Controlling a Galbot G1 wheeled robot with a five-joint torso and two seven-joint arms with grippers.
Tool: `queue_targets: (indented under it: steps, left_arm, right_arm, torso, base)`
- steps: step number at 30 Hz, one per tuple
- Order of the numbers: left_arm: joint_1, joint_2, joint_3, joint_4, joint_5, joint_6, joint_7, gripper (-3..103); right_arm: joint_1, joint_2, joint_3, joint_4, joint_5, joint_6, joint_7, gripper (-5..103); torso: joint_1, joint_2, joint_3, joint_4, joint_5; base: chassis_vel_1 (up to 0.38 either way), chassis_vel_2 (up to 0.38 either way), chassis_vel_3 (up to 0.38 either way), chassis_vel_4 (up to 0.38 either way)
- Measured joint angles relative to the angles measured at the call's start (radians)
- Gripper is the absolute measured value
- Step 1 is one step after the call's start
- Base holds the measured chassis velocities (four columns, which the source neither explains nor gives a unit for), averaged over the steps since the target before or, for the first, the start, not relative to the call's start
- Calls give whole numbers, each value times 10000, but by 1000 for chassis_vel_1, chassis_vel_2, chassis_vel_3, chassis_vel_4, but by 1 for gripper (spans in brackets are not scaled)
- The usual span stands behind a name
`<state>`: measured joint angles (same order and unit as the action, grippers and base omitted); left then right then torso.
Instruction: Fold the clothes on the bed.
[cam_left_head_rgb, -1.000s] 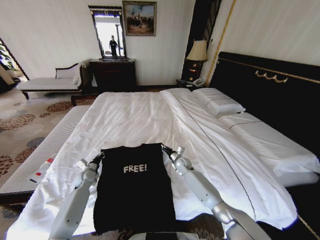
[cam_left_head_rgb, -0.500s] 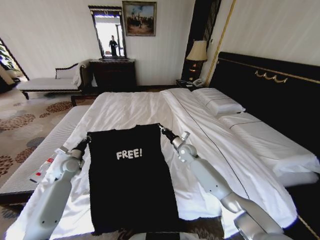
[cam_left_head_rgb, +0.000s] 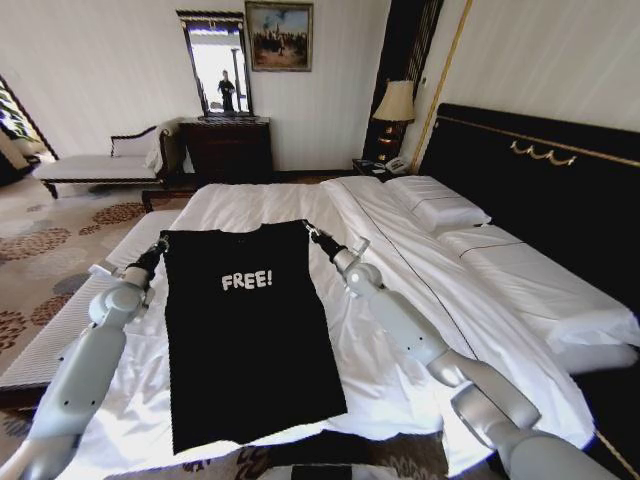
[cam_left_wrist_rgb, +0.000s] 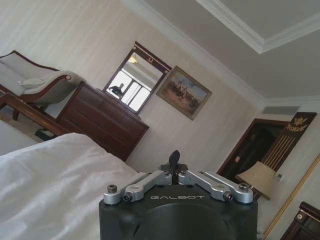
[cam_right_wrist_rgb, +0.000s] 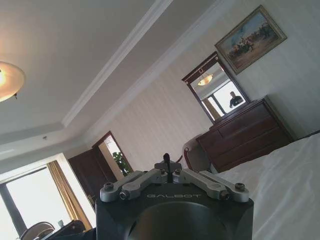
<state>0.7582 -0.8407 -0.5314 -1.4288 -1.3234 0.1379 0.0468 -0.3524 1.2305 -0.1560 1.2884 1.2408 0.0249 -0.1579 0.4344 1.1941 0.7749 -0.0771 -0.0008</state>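
Observation:
The clothes are one black T-shirt (cam_left_head_rgb: 250, 340) with white "FREE!" lettering, held up spread and hanging over the near part of the bed (cam_left_head_rgb: 430, 280). My left gripper (cam_left_head_rgb: 159, 244) is shut on its upper left corner. My right gripper (cam_left_head_rgb: 311, 232) is shut on the upper right corner. The shirt's top edge is stretched between them and its hem reaches the bed's near edge. In the left wrist view the left gripper (cam_left_wrist_rgb: 174, 160) points up at the room with its fingers together. The right gripper (cam_right_wrist_rgb: 166, 160) looks the same in the right wrist view.
White pillows (cam_left_head_rgb: 437, 207) lie against the black headboard (cam_left_head_rgb: 540, 185) on the right. A pale upholstered bench (cam_left_head_rgb: 55, 330) runs along the bed's left side. A dark dresser (cam_left_head_rgb: 225, 148), a chaise (cam_left_head_rgb: 95, 165) and a lamp (cam_left_head_rgb: 395, 103) stand by the far wall.
Both arms have reached farther out and up with the shirt. Its top edge has risen and moved away from me and a little left, and more of it hangs spread.

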Motion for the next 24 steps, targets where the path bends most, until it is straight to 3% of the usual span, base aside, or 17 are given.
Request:
queue_targets:
  steps: [7, 10, 17, 24]
  left_arm:
    - [441, 227, -194, -306, -201, -81, 134, 0]
    - [1308, 204, -605, -787, -215, -159, 180, 0]
    - [4363, -454, -2391, -2881, 54, -234, 77, 0]
    - [6701, -1374, -3167, -4374, 595, -343, 134, 0]
  right_arm:
    - [-370, -167, 112, 409, 228, 301, -69, 0]
    - [-851, -494, 129, 785, 115, 317, 46, 0]
    - [-2443, -2347, -99, 2710, -293, 161, 869, 0]
    - [-4176, -3120, 131, 3992, -798, -106, 1292, 0]
  torso:
    - [-1, 1, -1, 0, 2]
    - [-1, 1, -1, 3, 1]
    - [-4, 4, -4, -1, 4]
    - [-7, 6, -6, 2, 4]
  base:
    - [0, 0, 0, 0]
    - [0, 0, 0, 0]
    - [0, 0, 0, 0]
    - [0, 0, 0, 0]
